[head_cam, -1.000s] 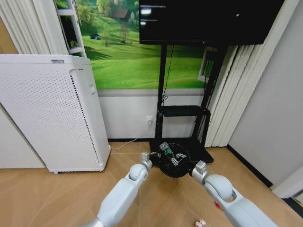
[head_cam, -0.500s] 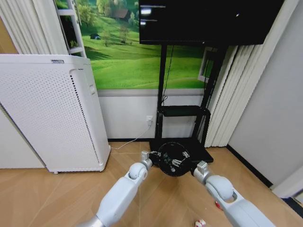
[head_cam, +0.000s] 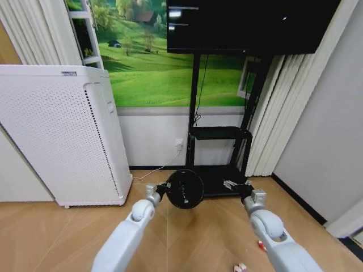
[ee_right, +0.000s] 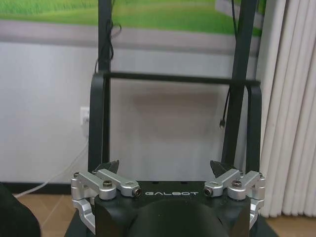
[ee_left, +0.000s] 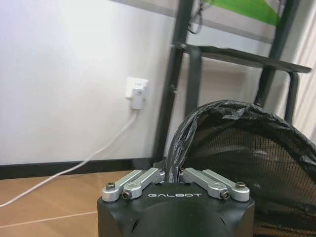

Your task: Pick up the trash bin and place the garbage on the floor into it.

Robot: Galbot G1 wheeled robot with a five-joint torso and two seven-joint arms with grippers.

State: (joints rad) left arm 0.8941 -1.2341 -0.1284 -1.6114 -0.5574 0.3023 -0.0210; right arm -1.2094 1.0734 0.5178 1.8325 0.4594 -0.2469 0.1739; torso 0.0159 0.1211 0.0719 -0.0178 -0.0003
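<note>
The trash bin (head_cam: 184,188), black mesh with a black bag liner, hangs above the floor in front of the TV stand. My left gripper (head_cam: 163,186) is shut on its rim. The left wrist view shows the liner's edge pinched between the fingers of the left gripper (ee_left: 174,170), with the bin's mesh wall (ee_left: 247,153) beyond. My right gripper (head_cam: 231,184) is open and empty, a little to the right of the bin. In its own view the right gripper (ee_right: 165,168) faces the stand. Garbage lies on the floor near my right arm: a red-and-white piece (head_cam: 240,267) and a red wrapper (head_cam: 261,246).
A tall white perforated appliance (head_cam: 62,136) stands at the left. The black TV stand (head_cam: 218,136) with its low shelf and base plate is straight ahead against the wall. A white cable (ee_left: 74,165) runs from a wall socket. Curtains (head_cam: 272,113) hang at the right.
The green bottle my right gripper held over the bin has gone from sight. That gripper has pulled back to the right, open. My left arm has carried the bin leftward.
</note>
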